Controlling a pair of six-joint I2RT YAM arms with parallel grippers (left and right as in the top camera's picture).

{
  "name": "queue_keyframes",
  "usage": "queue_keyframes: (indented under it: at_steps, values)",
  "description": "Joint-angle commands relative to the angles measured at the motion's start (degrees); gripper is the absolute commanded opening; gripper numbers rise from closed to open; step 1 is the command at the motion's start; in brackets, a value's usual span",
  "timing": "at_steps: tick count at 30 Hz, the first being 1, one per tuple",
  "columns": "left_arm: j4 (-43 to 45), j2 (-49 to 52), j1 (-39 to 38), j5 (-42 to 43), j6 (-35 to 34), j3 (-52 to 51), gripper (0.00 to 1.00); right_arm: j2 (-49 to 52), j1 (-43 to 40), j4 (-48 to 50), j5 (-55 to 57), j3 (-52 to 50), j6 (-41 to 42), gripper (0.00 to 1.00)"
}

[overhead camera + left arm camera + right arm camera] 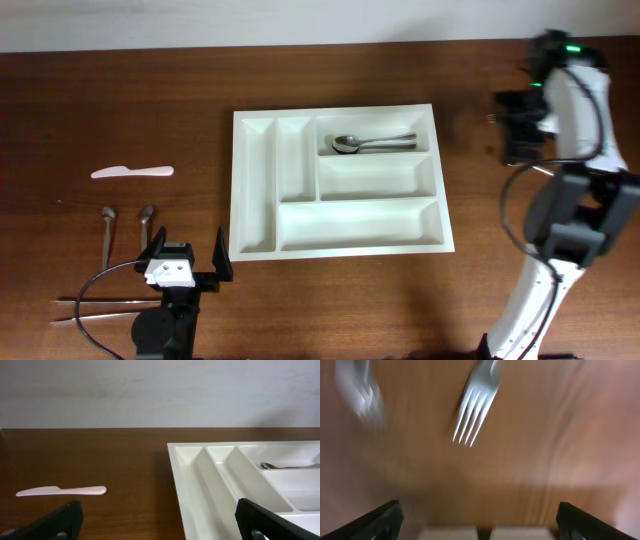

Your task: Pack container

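The container is a white tray with several compartments in the middle of the table. Spoons lie in its top right compartment. My left gripper hovers at the tray's front left corner, open and empty; in the left wrist view the left gripper has the container ahead on the right. My right gripper is to the right of the tray, blurred by motion. The right wrist view shows the right gripper open and empty, with a metal fork on the wood ahead.
A white plastic knife lies at the left, and the same knife shows in the left wrist view. Below it are two spoons and long thin utensils. A second blurred utensil lies left of the fork.
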Motion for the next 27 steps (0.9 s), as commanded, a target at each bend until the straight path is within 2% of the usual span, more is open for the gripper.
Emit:
queue_keyframes:
  at_steps: [1, 11, 27]
  values:
    - [0.17, -0.44, 0.28, -0.17, -0.50, -0.42, 0.99, 0.39, -3.61, -0.55, 1.97, 0.94, -2.73, 0.99]
    - [0.17, -0.44, 0.28, -0.17, -0.52, -0.42, 0.99, 1.84, -9.22, 1.46, 5.11, 0.94, -2.54, 0.99]
    - [0.17, -0.44, 0.28, -0.17, -0.50, -0.42, 0.99, 8.17, -9.92, 7.69, 5.18, 0.94, -0.55, 0.99]
